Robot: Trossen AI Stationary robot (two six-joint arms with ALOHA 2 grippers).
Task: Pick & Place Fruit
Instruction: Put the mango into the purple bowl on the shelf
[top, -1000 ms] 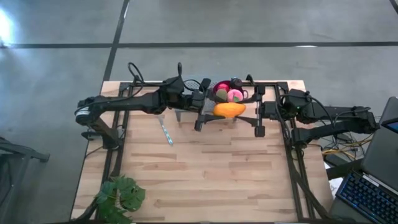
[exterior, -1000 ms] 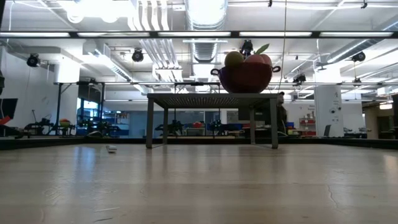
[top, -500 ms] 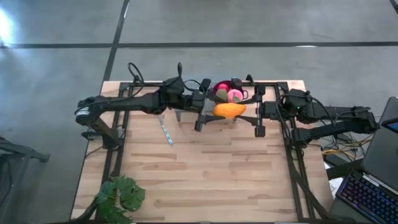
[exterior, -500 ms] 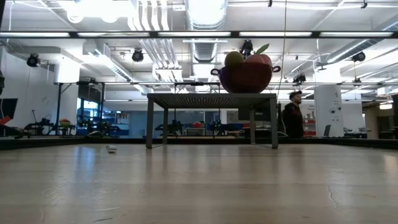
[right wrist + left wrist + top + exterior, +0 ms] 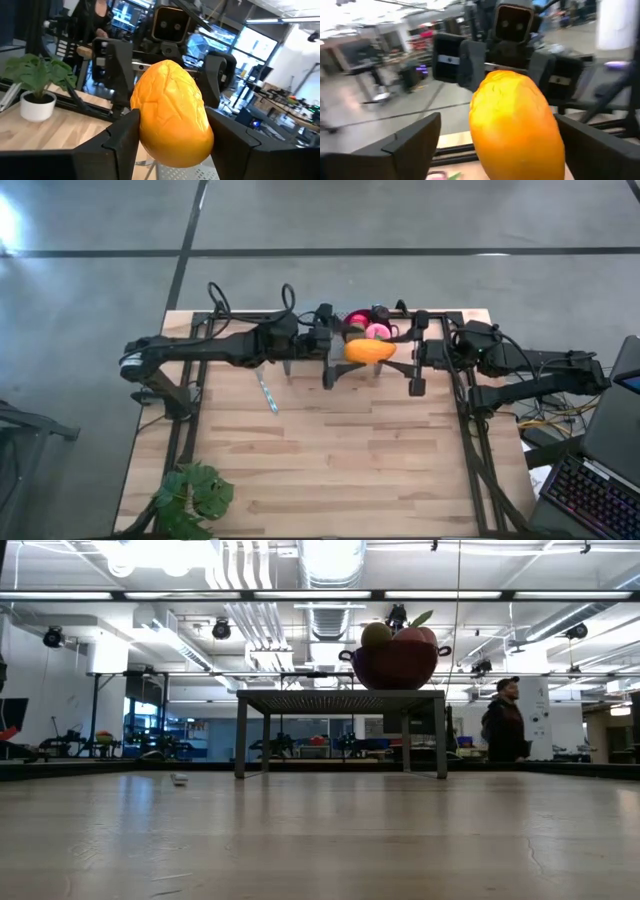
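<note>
Robotics lab / open workshop hall: polished concrete floor [image 5: 100, 300], exposed ceiling ducts [image 5: 330, 565] w/ strip lights, benches w/ other robot rigs [image 5: 290, 745] in background, person [image 5: 503, 722] walking, laptop [image 5: 610, 430] beside the wooden worktop [image 5: 330, 450].

Wide bare tabletop [image 5: 340, 460] lies open from the centre to the near edge. Obstacles: the raised stand [image 5: 340, 700] with its purple bowl [image 5: 395, 665] at the far edge, a thin tool [image 5: 268, 393] left of centre, a leafy plant [image 5: 192, 495] at the near left corner.
</note>
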